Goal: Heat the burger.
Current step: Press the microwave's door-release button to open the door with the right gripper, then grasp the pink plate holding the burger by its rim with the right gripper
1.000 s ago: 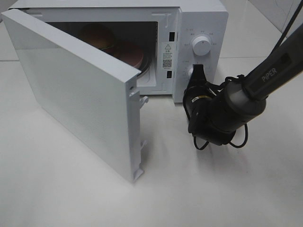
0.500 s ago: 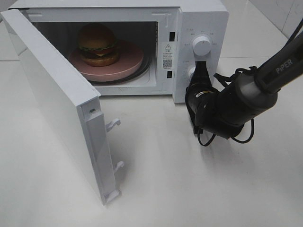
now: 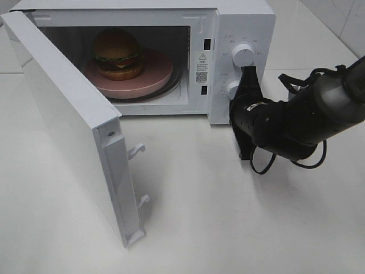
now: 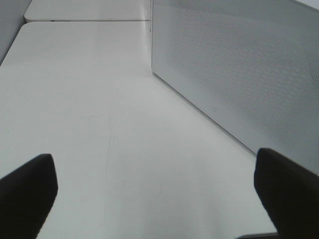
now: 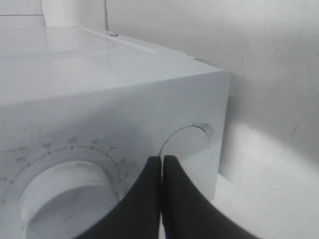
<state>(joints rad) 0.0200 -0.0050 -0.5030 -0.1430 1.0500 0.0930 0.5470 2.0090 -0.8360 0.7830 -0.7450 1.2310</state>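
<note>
The burger (image 3: 117,52) sits on the plate (image 3: 154,77) inside the microwave (image 3: 251,23) at 11 o'clock, so loading is done. Its door (image 3: 63,114) hangs open; closing and timing are left. By the knobs (image 3: 244,55), the right tool (image 3: 249,74) is pinched shut; the left tool (image 4: 157,186) is wide and empty.

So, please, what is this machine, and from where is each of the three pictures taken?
It is a robot with two arms. The wide picture comes from a camera high above the table. There a microwave stands with its door open; inside, a burger sits on a pink plate. The other two come from wrist cameras. The right fingers are closed, empty, near the knobs. The left fingers are open, empty, beside the door.
</note>
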